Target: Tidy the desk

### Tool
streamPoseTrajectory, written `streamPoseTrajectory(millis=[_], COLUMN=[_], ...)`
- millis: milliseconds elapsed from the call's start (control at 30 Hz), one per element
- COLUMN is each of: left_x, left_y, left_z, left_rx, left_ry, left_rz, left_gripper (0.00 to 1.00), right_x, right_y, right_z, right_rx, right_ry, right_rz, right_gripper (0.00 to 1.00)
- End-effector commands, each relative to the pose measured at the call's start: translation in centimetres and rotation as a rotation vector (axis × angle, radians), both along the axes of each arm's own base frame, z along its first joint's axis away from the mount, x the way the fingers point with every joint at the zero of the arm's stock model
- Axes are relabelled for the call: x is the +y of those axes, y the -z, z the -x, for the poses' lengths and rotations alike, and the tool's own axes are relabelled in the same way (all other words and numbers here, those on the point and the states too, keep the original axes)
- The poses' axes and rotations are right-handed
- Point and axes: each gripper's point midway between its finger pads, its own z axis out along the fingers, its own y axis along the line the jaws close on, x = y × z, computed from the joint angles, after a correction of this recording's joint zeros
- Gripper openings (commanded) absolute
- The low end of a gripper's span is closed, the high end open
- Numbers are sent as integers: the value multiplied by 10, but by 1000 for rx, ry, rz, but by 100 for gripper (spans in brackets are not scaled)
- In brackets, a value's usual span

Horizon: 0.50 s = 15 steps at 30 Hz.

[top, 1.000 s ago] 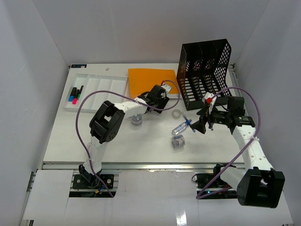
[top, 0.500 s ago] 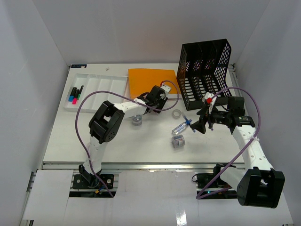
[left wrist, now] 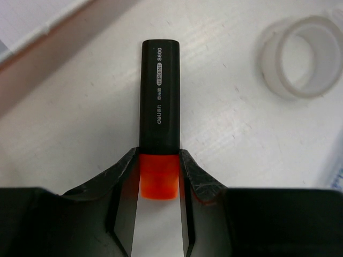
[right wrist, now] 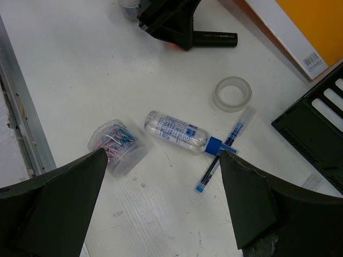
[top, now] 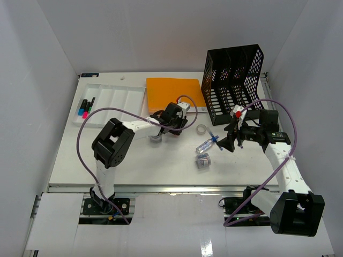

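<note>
Pinching the black highlighter (left wrist: pixel 159 91) by its orange end, the left gripper (left wrist: pixel 159 156) aims the barrel rightward, away from the far-left-corner tray (top: pixel 123 99).

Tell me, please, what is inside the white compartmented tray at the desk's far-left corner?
The tray holds a few dark markers with coloured ends in its leftmost compartment. Nothing covers it; its other compartments look bare.

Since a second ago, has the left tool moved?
Yes. In the top view the left tool has pulled nearer, away from the orange folder.
</note>
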Motion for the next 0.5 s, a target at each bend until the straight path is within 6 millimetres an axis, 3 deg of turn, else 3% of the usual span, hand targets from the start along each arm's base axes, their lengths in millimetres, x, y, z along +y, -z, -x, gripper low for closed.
streamPoseTrajectory(millis=[0, 133, 233, 333, 433, 467], left_x=[-8, -2, 20, 64, 142, 181], left_y=[-60, -97, -120, -141, -147, -148], left_z=[30, 44, 43, 31, -4, -20], left_rx=[16, -22, -51, -72, -76, -91], left_ry=[58, 104, 87, -1, -218, -324], left_rz=[157, 221, 257, 307, 368, 375], left_gripper=[5, 1, 1, 0, 0, 0], right_x=[2, 2, 2, 2, 2, 2], right_y=[-10, -11, -11, -11, -9, -9], right_z=[-4, -3, -3, -3, -3, -3], right_rx=[-44, -44, -44, -43, -36, -35], right_ry=[-14, -15, -15, -16, -17, -19], right_rz=[-12, -12, -13, -14, -15, -15], right_gripper=[92, 92, 92, 92, 92, 92])
